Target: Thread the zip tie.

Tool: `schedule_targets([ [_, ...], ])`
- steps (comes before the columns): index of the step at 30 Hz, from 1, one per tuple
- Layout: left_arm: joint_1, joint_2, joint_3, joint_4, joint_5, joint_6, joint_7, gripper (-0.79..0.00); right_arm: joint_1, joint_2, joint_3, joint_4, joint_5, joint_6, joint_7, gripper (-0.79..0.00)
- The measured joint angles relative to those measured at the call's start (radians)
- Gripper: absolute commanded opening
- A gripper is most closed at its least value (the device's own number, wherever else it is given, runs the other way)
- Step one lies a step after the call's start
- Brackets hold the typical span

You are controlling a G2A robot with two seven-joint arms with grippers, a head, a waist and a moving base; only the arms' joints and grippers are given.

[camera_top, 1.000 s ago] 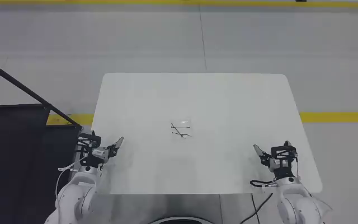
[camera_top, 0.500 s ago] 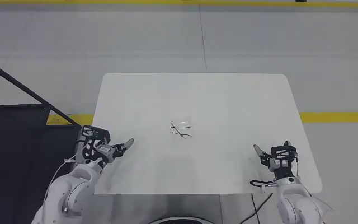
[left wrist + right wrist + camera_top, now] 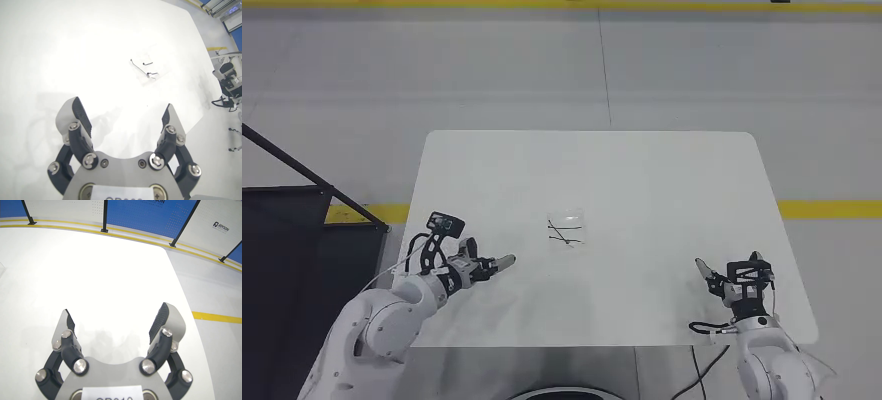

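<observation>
White table (image 3: 662, 190), black zip ties (image 3: 564, 234) mid-surface, perhaps on clear film (image 3: 159, 61)

The table (image 3: 662, 190) is smooth and matt, the zip tie (image 3: 139, 68) plastic.

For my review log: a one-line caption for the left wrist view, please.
Open left hand over the white table, black zip ties lying loose ahead, untouched.

Open table (image 3: 662, 180) around zip tie (image 3: 564, 233)
</observation>
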Motion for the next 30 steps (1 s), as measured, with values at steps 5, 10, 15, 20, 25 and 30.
schedule_targets([
  [5, 0.001, 0.000, -0.001, 0.000, 0.001, -0.002, 0.010, 0.000, 0.000, 0.000, 0.000, 0.000, 0.000, 0.000, 0.000, 0.000],
  [10, -0.010, -0.001, 0.016, 0.022, -0.040, -0.025, -0.008, 0.000, 0.000, 0.000, 0.000, 0.000, 0.000, 0.000, 0.000, 0.000],
  [15, -0.091, -0.014, 0.099, 0.081, -0.118, 0.118, -0.018, 0.000, 0.000, 0.000, 0.000, 0.000, 0.000, 0.000, 0.000, 0.000],
  [20, -0.200, -0.028, 0.185, 0.145, -0.178, 0.230, -0.012, 0.000, 0.000, 0.000, 0.000, 0.000, 0.000, 0.000, 0.000, 0.000],
  [25, -0.283, -0.042, 0.239, 0.203, -0.253, 0.313, -0.002, 0.000, 0.000, 0.000, 0.000, 0.000, 0.000, 0.000, 0.000, 0.000],
  [30, -0.350, -0.049, 0.244, 0.270, -0.354, 0.363, -0.038, 0.000, 0.000, 0.000, 0.000, 0.000, 0.000, 0.000, 0.000, 0.000],
])
